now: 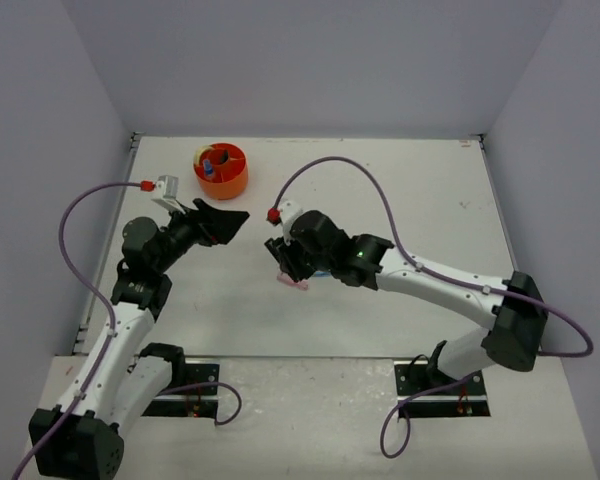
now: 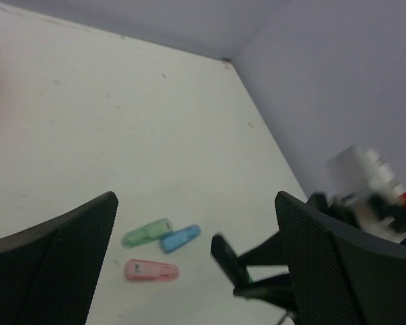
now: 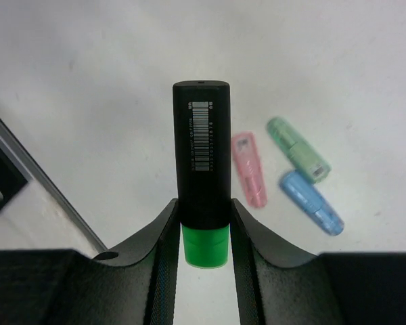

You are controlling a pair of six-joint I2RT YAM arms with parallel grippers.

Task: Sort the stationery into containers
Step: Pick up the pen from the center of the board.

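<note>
Right claw (image 3: 201,204) has the green-ended highlighter (image 3: 201,152). Both fingers are closed snug on the barrel just above the green end, so the long black body sticks out past the fingertips. It's a grip low on the barrel, and my read is that this leaves the free end clear for the left claw to take. The highlighter looks to be off the worktop (image 1: 410,200), over the middle and a little toward the near edge, though the wrist view can't settle how high.

Right beside it lie three pastel pieces. The pink piece (image 3: 249,178) is nearest the highlighter. The mint piece (image 3: 298,154) and blue piece (image 3: 311,202) sit end to end just past it, so close that I can't tell if they touch. All three lie flat and unsorted.

Left claw (image 1: 220,218) hangs wide open with nothing in it, above the worktop between that cluster and the orange organiser (image 1: 221,170). Its wrist camera looks straight at the pastels, so I judge it's moving in to take the highlighter from the right claw.

The organiser sits toward the far-left corner, well apart from the highlighter. A blue-topped item (image 1: 209,169) already stands in one compartment, though I can't make out which. So the sort is under way, with a carry across to the far edge ahead. It helps that the left arm sits close to that route.
</note>
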